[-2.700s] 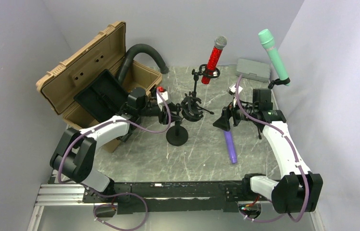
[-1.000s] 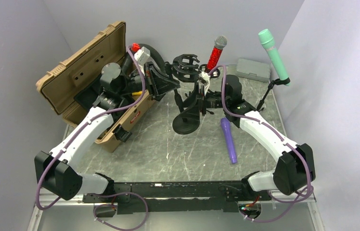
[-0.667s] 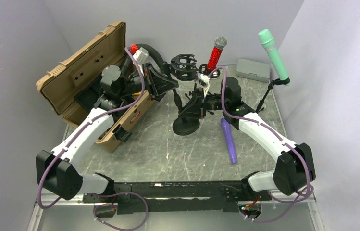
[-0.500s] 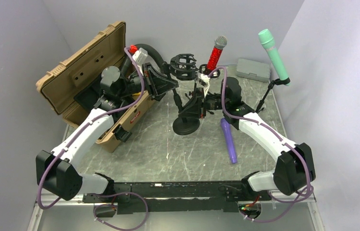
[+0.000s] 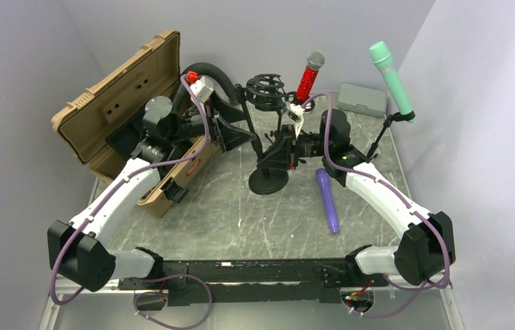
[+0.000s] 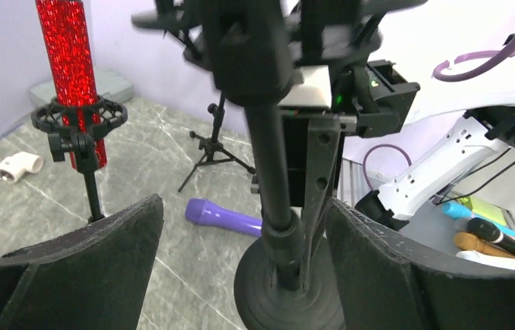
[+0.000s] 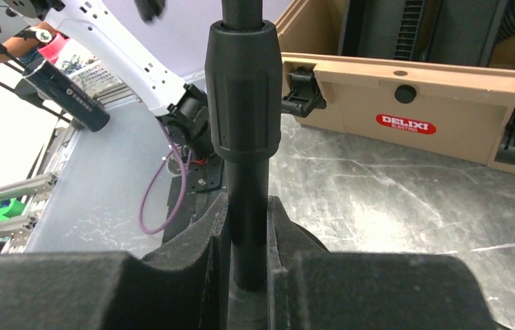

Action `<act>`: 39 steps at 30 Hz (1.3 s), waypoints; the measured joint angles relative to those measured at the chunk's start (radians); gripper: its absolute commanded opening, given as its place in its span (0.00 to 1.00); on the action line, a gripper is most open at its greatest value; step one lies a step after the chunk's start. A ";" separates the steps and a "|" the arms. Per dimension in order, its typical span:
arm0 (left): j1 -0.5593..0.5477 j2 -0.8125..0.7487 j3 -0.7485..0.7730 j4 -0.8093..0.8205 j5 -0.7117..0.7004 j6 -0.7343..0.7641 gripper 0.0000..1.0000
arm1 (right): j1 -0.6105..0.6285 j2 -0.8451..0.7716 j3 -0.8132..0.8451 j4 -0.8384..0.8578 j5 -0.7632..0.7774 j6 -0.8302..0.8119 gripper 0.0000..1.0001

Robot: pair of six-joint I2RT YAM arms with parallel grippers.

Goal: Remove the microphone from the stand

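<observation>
**Black stand** (image 5: pixel 269 183), held up off the bench, its shock mount (image 5: pixel 266 83) empty. Your right claw (image 7: pixel 246 227) was clamped low on the pole. Your left claw (image 6: pixel 240 227) stood wide open astride the same pole, gripping nothing. The purple microphone (image 5: pixel 328 201) lay flat on the bench (image 5: pixel 240 223), apparently already out. The step called for a firm right-claw hold while you drew the left claw clear without nudging the pole. Setting: pale lilac walls (image 5: pixel 254 27), grey marbled bench, open tan case (image 5: pixel 113 89) at left.
</observation>
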 measured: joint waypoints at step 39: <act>-0.050 0.112 0.007 0.025 0.042 -0.149 0.00 | -0.013 -0.009 0.129 -0.299 0.206 -0.161 0.00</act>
